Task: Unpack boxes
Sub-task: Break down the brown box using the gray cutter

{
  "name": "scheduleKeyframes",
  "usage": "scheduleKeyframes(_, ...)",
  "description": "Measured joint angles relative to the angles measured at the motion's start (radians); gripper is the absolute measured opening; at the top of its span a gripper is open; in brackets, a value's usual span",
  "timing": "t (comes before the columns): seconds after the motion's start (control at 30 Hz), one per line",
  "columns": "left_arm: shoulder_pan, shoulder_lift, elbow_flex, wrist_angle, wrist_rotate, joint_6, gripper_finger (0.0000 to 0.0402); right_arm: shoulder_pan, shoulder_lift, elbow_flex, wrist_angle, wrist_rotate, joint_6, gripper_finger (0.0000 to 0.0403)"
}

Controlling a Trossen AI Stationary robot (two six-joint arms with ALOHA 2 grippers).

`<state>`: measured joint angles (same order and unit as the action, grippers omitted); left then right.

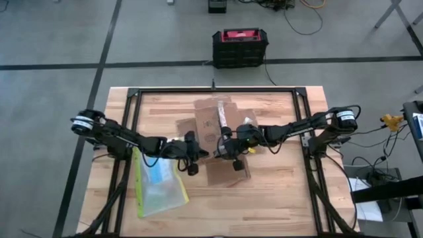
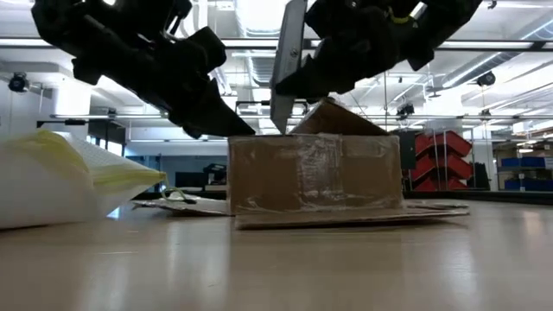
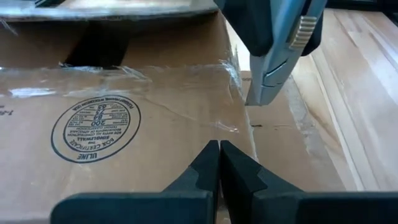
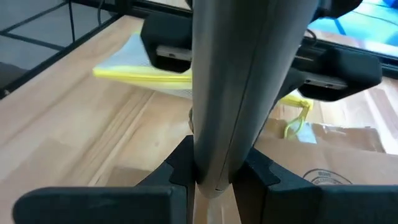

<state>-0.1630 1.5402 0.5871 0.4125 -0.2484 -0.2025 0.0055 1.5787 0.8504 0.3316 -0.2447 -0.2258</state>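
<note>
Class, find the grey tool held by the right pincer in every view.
High view: grey tool, centre, over the carton.
Low view: top centre, above the carton.
Left wrist view: upper right.
Right wrist view: centre.
Shared landmark: the taped carton.

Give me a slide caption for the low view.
Right gripper holds a grey cutter above the taped cardboard carton; shut left gripper alongside.
</note>
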Motion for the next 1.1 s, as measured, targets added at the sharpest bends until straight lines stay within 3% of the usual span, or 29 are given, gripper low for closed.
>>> scheduleKeyframes(1.1, -0.001, -0.013, -0.029, 0.004, 0.019, -0.021, 0.0000, -0.004, -0.004, -0.008, 0.003, 0.002, -0.028, 0.0054)
